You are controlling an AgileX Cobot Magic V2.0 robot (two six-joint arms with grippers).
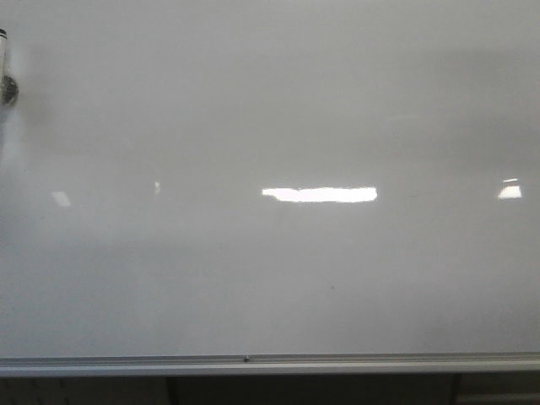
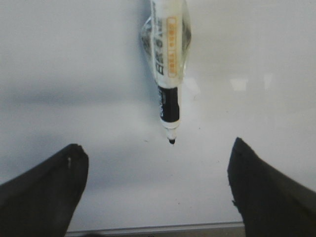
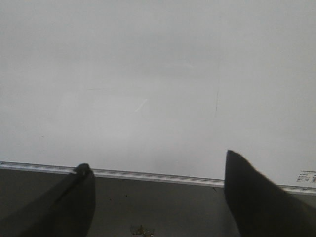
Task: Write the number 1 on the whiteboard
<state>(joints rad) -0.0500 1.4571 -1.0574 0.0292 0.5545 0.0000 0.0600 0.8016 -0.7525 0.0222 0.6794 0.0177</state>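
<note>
The left gripper [image 2: 155, 185] stood wide open, its two dark fingers [image 2: 44, 190] far apart and clamped on nothing. Between and beyond them lay one marker pen [image 2: 168, 59] on the whiteboard [image 2: 74, 64], its black tip pointing back toward the gripper and clear of both fingers. The pen's white barrel carried an orange label panel and a column of dark print beside it; both were too blurred to read. A clear wrapping seemed to bulge around the barrel.

The right gripper [image 3: 155, 197] was likewise spread wide, two dark fingers [image 3: 256, 197] holding nothing, hanging over the whiteboard's silver lower edge [image 3: 148, 175] and the dark surface below it. A small printed sticker [image 3: 307, 178] sat on the board just above that edge, its text too small to make out. A faint thin vertical line [image 3: 217, 103] showed on the white surface well above the edge; whether it was a drawn stroke or a mere scuff could not be told.

In the front view the whiteboard filled nearly everything, with one long bright reflection [image 1: 319, 194] near its middle and smaller glints on either side. No clear black number 1 could be made out on it. At the board's far left a sliver of the pen [image 1: 5, 72] was visible.
</note>
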